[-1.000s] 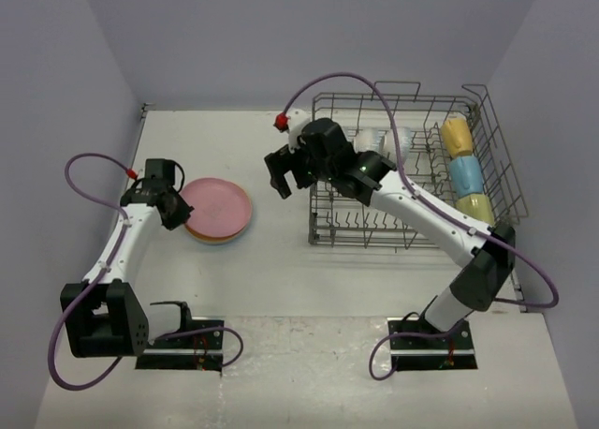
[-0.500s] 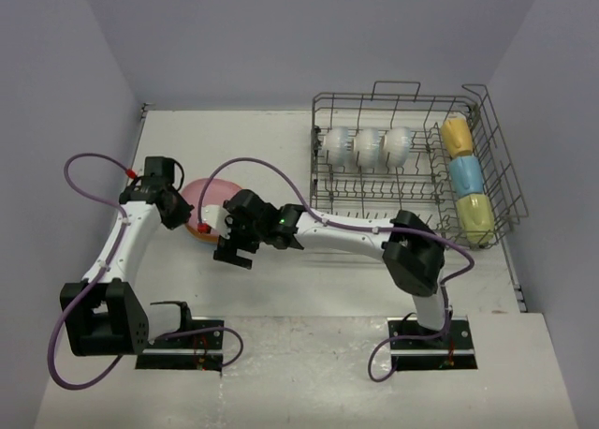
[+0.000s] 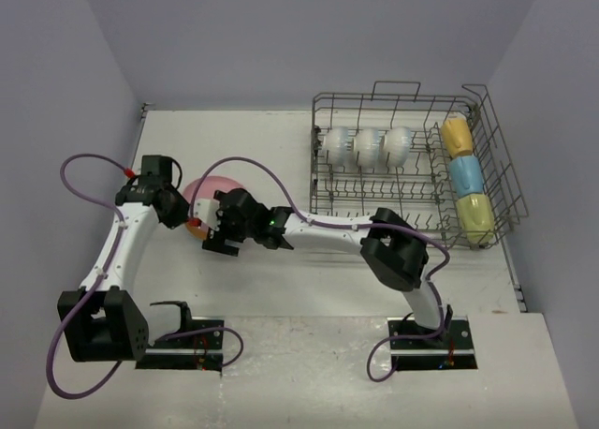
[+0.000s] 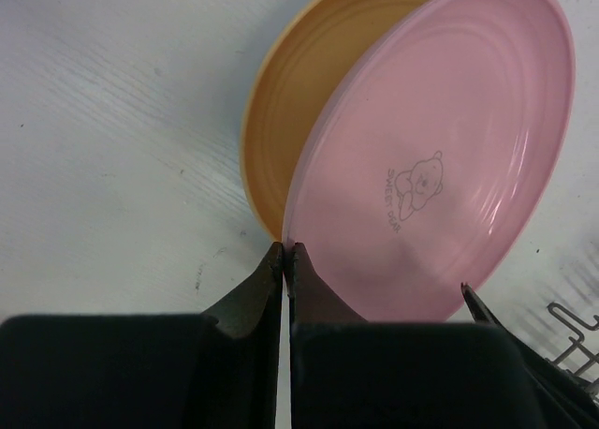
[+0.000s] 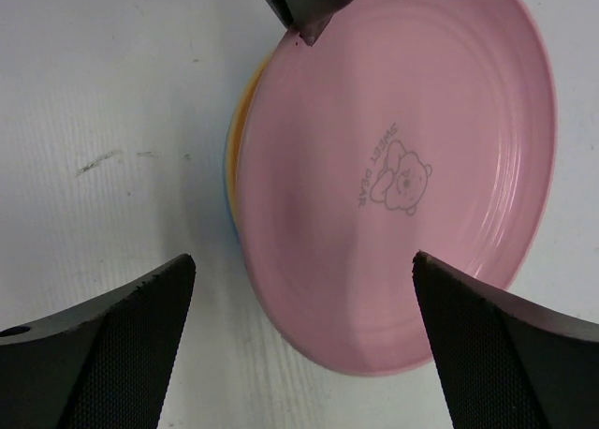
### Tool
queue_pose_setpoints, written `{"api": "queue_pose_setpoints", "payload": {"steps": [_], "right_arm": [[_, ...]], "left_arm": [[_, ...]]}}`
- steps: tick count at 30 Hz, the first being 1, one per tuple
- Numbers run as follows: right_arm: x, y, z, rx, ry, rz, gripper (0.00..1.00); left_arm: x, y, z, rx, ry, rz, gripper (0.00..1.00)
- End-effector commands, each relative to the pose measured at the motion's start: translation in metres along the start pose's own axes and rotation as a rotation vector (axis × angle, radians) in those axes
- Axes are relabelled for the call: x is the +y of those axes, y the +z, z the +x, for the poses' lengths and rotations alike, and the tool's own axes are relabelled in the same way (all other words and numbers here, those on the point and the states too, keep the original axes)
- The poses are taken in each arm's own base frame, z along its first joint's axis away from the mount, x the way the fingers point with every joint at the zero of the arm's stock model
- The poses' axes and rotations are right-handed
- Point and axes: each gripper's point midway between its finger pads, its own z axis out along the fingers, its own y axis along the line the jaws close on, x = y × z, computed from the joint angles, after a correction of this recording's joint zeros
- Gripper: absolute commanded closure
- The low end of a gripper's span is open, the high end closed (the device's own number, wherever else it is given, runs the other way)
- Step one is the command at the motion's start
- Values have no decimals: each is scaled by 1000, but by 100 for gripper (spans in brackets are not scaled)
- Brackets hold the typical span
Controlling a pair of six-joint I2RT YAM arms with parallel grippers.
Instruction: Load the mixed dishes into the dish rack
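My left gripper [image 3: 182, 214] [image 4: 284, 251] is shut on the near rim of the pink plate [image 3: 213, 187] [image 4: 440, 157] and holds it tilted up off the orange-yellow plate [image 4: 299, 82]. My right gripper [image 3: 210, 235] [image 5: 302, 257] is open just over the pink plate [image 5: 402, 167], one finger on each side of its lower edge. A sliver of the blue plate [image 5: 227, 181] shows under the stack. The dish rack [image 3: 412, 209] holds three white bowls [image 3: 368, 146] in a row, with the yellow mug [image 3: 456, 136], light blue mug [image 3: 465, 174] and yellow-green mug [image 3: 474, 214] along its right side.
The rack's raised wire handle [image 3: 395, 87] stands at its far side. The right arm [image 3: 328, 228] stretches across the table from the rack's front to the plates. Walls close in the left, back and right.
My right arm has swung from the rack leftward and down to the plate stack. My left gripper has tilted the pink plate up by its rim.
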Motion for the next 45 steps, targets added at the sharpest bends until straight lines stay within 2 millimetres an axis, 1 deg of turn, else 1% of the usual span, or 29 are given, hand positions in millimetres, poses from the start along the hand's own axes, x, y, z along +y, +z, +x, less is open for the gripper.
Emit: {"api": "queue_pose_setpoints", "payload": {"steps": [1,5,8,9,12,13,14,16,17,19,20,21,22,23,24,25,26,27,28,32,34,37,38,40,41,42,43,44,45], "right_arm": [[-12,12,-18,-52,-56,51,1],[-14,22,-9,-22,-106,58,2],[-21,26,-8,-14,-134,95,6],[-24,27,-7,-11,-141,108,10],[-33,31,-2,17,-172,162,35],[-38,32,-9,-12,-188,193,44],[-41,32,-9,-10,-198,212,61],[-45,31,-11,-12,-227,249,74],[-43,31,-8,-6,-238,252,90],[-45,24,-16,-29,-249,268,100],[-44,22,-15,-26,-249,264,100],[-48,15,-23,-43,-241,275,100],[-49,11,-27,-51,-234,283,100],[-49,8,-30,-58,-230,280,100],[-54,-2,-40,-78,-213,299,100],[-56,-7,-46,-90,-203,301,100],[-57,-11,-52,-101,-194,299,100],[-60,-17,-56,-113,-182,307,100],[-63,-28,-69,-145,-156,314,100],[-78,-62,-97,-208,-96,360,100],[-82,-76,-103,-221,-59,362,100],[-97,-109,-115,-254,44,367,100],[-111,-131,-119,-268,90,391,100],[-120,-155,-114,-267,229,376,100],[-142,-173,-106,-270,307,395,100],[-136,-197,-109,-294,431,304,100],[-141,-214,-110,-315,510,268,100],[-164,-234,-96,-325,593,268,100],[-165,-262,-94,-337,654,248,100]], "left_arm": [[-16,-19,-14,-35,-39,71,100],[-17,-22,-16,-44,-41,78,100],[-18,-24,-15,-38,-40,85,100],[-18,-25,-15,-38,-35,86,100],[-18,-27,-15,-41,-34,90,100],[-19,-28,-15,-43,-33,96,100],[-19,-28,-15,-42,-31,97,100],[-19,-29,-15,-41,-29,99,100],[-19,-29,-13,-37,-26,101,100],[-25,-34,-15,-39,-9,133,100],[-28,-37,-16,-40,2,151,100],[-35,-46,-22,-61,22,191,99],[-39,-52,-27,-80,33,213,78],[-42,-60,-32,-101,37,229,67],[-47,-75,-43,-151,48,263,31],[-50,-84,-48,-178,52,279,13],[-52,-94,-55,-209,59,296,2],[-54,-103,-60,-233,59,312,0],[-60,-122,-69,-282,61,348,0],[-62,-155,-85,-367,70,380,0],[-59,-162,-88,-385,68,374,0],[-54,-170,-93,-422,64,360,0],[-51,-171,-95,-437,54,347,0],[-48,-168,-94,-440,57,335,0],[-45,-165,-94,-444,51,319,0],[-42,-160,-91,-439,54,310,0],[-40,-156,-89,-435,57,300,0],[-37,-152,-88,-435,54,286,0],[-36,-149,-87,-438,56,285,0]]}}
